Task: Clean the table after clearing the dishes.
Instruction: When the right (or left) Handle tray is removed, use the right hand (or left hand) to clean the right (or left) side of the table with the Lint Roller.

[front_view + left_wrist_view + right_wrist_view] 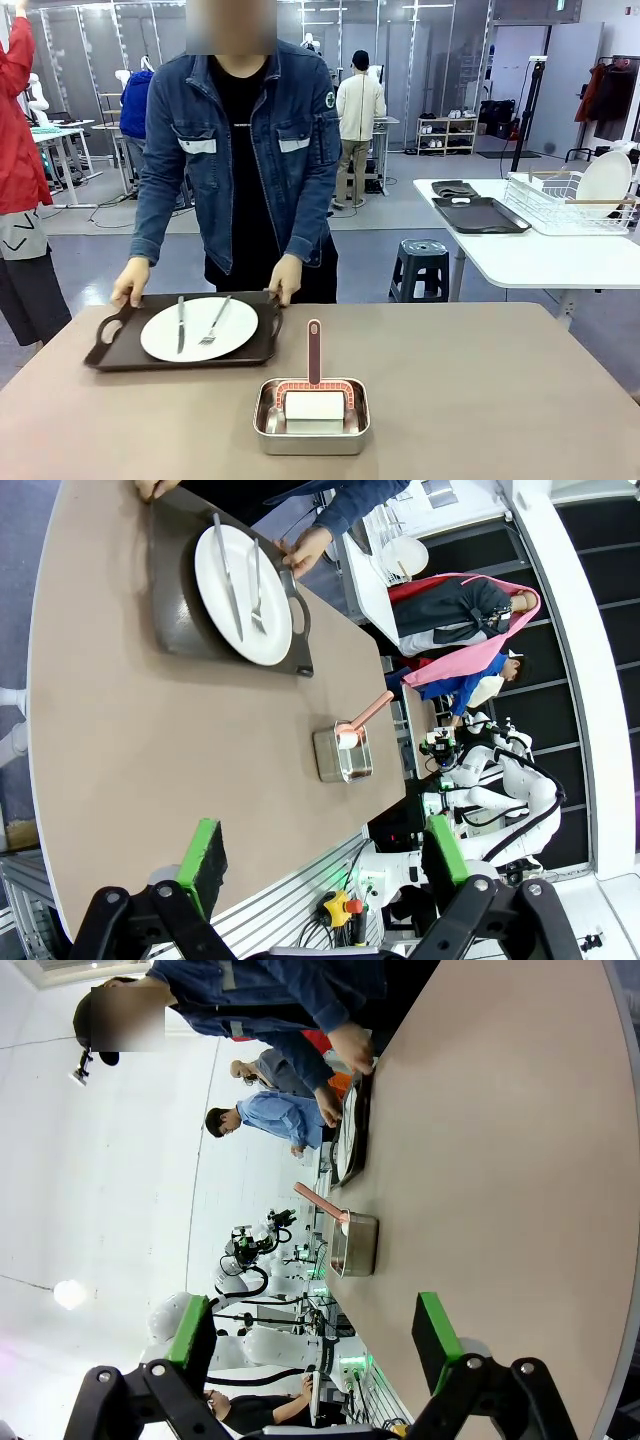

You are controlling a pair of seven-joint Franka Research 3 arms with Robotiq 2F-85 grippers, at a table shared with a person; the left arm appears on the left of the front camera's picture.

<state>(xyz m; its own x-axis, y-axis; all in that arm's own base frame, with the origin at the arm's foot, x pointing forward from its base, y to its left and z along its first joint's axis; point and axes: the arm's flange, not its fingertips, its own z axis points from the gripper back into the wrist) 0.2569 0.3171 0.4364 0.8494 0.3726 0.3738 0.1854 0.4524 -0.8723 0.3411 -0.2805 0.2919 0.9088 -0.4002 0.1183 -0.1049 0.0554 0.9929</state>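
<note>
On the beige-brown table (480,390) a dark brown tray (120,352) lies at the far left, carrying a white plate (200,328) with a steel knife (181,322) and fork (213,322). A person in a denim jacket holds the tray by both ends with a hand (131,281) on each. The left wrist view looks down on the tray (175,630) and plate (240,580) from afar, my left gripper (325,870) open and empty above the table's near edge. My right gripper (315,1340) is open too, over the table (500,1180), far from the tray (350,1135).
A small steel pan (312,416) holding a pink-handled brush and a white block sits front centre. A white side table (540,255) at the back right bears a dark tray, a cloth and a dish rack with a plate. A grey stool (423,262) stands beyond the table.
</note>
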